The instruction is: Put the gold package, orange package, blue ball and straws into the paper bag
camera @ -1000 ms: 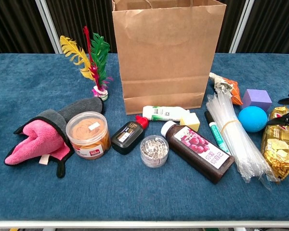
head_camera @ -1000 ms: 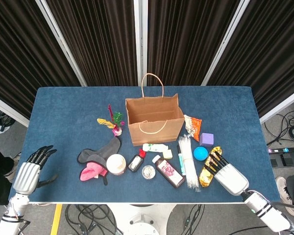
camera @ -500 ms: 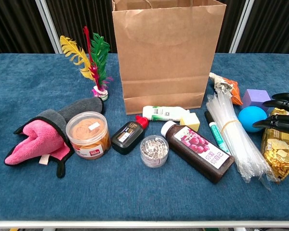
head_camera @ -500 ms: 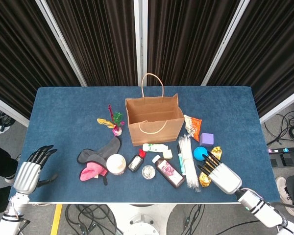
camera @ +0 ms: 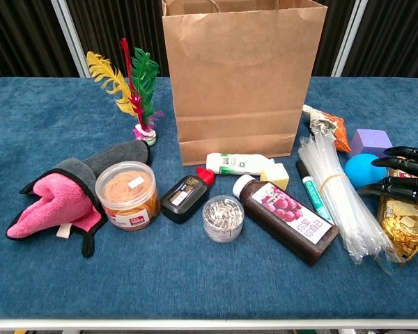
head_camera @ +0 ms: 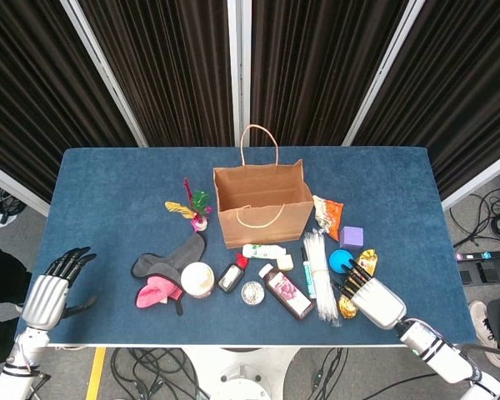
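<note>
I use the upright brown paper bag (head_camera: 261,204) as my landmark; it stands open-topped near the middle of the blue cloth-covered table (head_camera: 108,192).

The crinkled gold foil package (camera: 403,224) lies flat at the bag's front right, nearest the table's right edge. The round blue ball (camera: 362,169) sits just behind it, toward the bag. The bundle of clear plastic straws (camera: 341,197), banded at mid-length, lies between the ball and the dark juice bottle with a berry label (camera: 287,218). The orange snack package (head_camera: 328,215) lies beside the bag's right wall, with the lilac cube (head_camera: 352,236) to its right.

Compared with one second ago, my right hand (head_camera: 368,294) has moved left and toward the bag: in the chest view, only its fingertips showed at the right edge then, and its dark fingers (camera: 403,170) now reach over the gold package's rear end up to the ball. The objects have not shifted. My left hand (head_camera: 52,292) has stayed at the front left corner, far from the bag.

The right hand's fingers are apart and extended, holding nothing; I cannot tell whether they touch the gold package or the ball. The left hand's fingers are also spread and hold nothing.
</note>
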{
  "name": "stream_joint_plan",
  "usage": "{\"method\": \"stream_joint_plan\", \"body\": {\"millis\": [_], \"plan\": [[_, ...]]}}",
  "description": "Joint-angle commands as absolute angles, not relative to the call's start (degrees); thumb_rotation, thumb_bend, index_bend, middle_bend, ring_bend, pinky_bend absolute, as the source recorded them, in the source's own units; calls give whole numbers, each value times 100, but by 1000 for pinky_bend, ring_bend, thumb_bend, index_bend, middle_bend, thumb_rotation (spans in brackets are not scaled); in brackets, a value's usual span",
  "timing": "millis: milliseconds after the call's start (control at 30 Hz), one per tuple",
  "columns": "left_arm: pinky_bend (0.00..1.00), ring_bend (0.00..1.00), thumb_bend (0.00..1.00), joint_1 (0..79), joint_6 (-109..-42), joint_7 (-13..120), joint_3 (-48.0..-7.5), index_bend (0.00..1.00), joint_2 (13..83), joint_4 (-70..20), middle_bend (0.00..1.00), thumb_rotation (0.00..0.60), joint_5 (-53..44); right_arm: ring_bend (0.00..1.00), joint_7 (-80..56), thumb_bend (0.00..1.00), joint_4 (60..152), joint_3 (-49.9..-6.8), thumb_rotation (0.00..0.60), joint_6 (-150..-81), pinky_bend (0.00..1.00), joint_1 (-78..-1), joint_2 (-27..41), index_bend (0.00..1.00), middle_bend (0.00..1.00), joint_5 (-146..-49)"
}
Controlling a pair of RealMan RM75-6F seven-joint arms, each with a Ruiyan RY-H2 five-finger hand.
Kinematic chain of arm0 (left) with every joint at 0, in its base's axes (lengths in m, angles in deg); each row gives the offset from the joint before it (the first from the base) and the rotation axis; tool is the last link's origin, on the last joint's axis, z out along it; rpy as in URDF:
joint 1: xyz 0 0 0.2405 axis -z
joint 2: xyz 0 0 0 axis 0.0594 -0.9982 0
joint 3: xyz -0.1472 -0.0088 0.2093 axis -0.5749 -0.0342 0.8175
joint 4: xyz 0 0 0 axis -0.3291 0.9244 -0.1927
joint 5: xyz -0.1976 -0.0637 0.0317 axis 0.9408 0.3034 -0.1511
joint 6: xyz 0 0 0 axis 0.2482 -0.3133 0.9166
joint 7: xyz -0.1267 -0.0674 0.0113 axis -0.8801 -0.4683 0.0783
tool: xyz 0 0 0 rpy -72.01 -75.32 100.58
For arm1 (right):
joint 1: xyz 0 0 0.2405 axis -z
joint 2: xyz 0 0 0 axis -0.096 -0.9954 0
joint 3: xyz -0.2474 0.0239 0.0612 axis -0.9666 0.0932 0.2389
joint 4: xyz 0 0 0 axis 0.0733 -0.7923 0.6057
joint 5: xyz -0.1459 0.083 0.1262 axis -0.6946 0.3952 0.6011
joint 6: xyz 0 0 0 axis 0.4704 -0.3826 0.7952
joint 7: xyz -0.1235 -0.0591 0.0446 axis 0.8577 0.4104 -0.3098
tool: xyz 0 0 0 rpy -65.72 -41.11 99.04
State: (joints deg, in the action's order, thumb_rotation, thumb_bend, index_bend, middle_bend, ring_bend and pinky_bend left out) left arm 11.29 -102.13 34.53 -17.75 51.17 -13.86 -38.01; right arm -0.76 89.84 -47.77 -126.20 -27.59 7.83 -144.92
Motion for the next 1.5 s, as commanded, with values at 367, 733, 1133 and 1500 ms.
{"method": "stream_joint_plan", "body": {"millis": [367, 733, 1133, 1500], "plan": [[240, 151, 237, 1142, -10194, 3487, -1772, 241, 5128, -1382, 231, 600, -3794, 176, -316, 171, 8566, -4811, 600, -12983, 88, -2714, 1025, 209, 385, -14483], [240, 151, 237, 1145, -10202, 3470, -1770, 242, 5118, -1427, 232, 600, -3796, 303, -470, 218, 8413, -4838, 600, -13566, 188, -2609, 1048, 331, 488, -14566], [240, 151, 237, 1150, -10205, 3432, -1754, 242, 5108, -1522, 231, 600, -3815, 420, -665, 278, 8562, -4821, 600, -14273, 351, -2378, 810, 472, 574, -14584], [241, 151, 238, 1139, -10252, 3386, -1767, 241, 5072, -1599, 232, 600, -3813, 475, -380, 297, 9173, -4619, 600, -14958, 424, -2425, 436, 565, 622, -14850]]}}
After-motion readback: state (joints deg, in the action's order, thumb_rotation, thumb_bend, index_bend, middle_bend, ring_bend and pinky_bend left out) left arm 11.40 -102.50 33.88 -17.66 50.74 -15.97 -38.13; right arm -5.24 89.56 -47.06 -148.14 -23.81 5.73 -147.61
